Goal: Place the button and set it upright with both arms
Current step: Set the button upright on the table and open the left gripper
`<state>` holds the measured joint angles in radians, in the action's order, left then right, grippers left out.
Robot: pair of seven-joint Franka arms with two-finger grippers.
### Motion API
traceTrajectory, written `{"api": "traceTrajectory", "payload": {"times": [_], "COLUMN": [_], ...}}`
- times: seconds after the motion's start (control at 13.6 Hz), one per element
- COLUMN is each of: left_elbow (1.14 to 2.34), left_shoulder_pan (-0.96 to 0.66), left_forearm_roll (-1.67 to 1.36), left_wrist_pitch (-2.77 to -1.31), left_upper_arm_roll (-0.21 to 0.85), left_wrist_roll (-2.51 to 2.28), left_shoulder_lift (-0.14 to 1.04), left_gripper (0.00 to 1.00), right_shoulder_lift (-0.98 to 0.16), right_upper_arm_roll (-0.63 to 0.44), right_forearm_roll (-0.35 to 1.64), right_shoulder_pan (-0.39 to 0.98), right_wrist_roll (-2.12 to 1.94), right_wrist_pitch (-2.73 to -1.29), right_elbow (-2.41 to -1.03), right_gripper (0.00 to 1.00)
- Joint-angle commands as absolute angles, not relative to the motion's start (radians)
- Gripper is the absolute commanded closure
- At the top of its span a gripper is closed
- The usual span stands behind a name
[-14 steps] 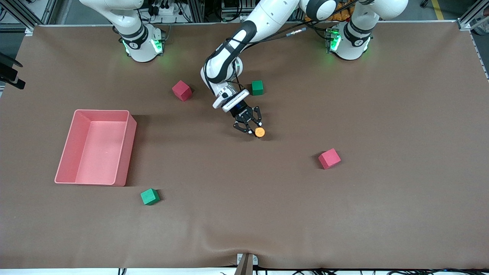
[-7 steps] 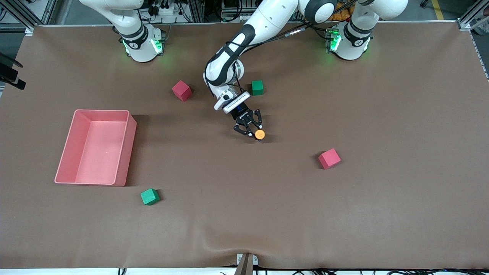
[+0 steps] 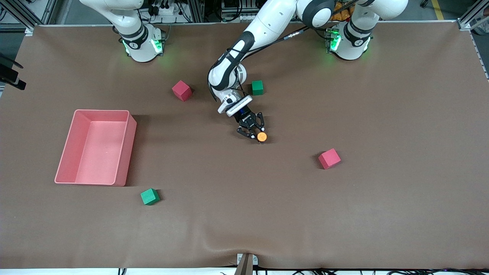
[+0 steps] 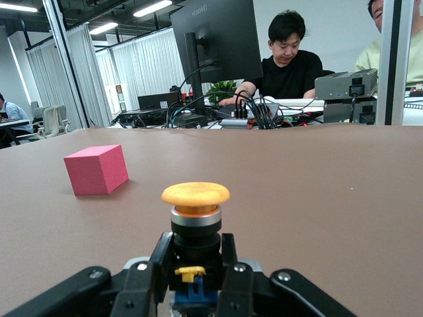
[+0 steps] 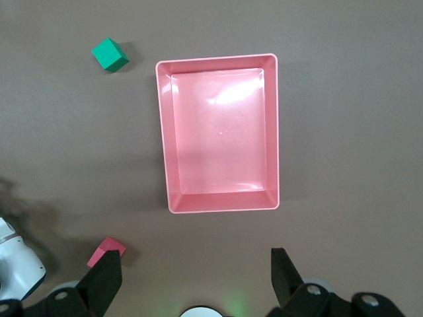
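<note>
Your left gripper (image 3: pixel 255 131) was pinching the button (image 3: pixel 261 136) by its dark body, cap up, low over the middle of the table (image 3: pixel 382 210).

If you let go before the base sat flat, it could have tipped onto its side; the narrow body under a wide orange cap looked top-heavy; the pink cube (image 4: pixel 96 169) stood well apart; your right gripper (image 5: pixel 198 281) waited spread wide, high over the pink tray (image 5: pixel 218 133).
</note>
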<state>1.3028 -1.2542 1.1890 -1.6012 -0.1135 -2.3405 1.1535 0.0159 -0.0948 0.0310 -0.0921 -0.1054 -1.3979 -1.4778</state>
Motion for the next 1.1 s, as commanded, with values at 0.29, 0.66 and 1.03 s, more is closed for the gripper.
{"api": "traceTrajectory", "payload": {"times": [0.29,0.66,1.03], "left_elbow": [1.275,1.275,1.324], "left_shoulder_pan": [-1.264,-1.266,-1.272], "left_forearm_roll": [1.213,1.148,1.017], "left_wrist_pitch": [-1.605,-1.595,-1.551], "left_upper_arm_roll": [-0.126,-0.106,-0.045], "left_wrist_roll": [-2.27,-2.132,-2.056], "left_shoulder_lift": [1.166,1.063,0.895], "left_gripper": [0.0,0.0,0.0], "right_shoulder_lift": [0.014,0.014,0.014], "right_upper_arm_roll": [-0.083,-0.078,-0.077], "right_forearm_roll": [0.054,0.054,0.04], "right_shoulder_pan": [-0.112,-0.098,-0.043], "right_wrist_roll": [-0.118,-0.104,-0.045], "right_wrist_pitch": [-1.404,-1.401,-1.39], "right_elbow": [-1.476,-1.476,-1.471], "right_gripper": [0.0,0.0,0.0]}}
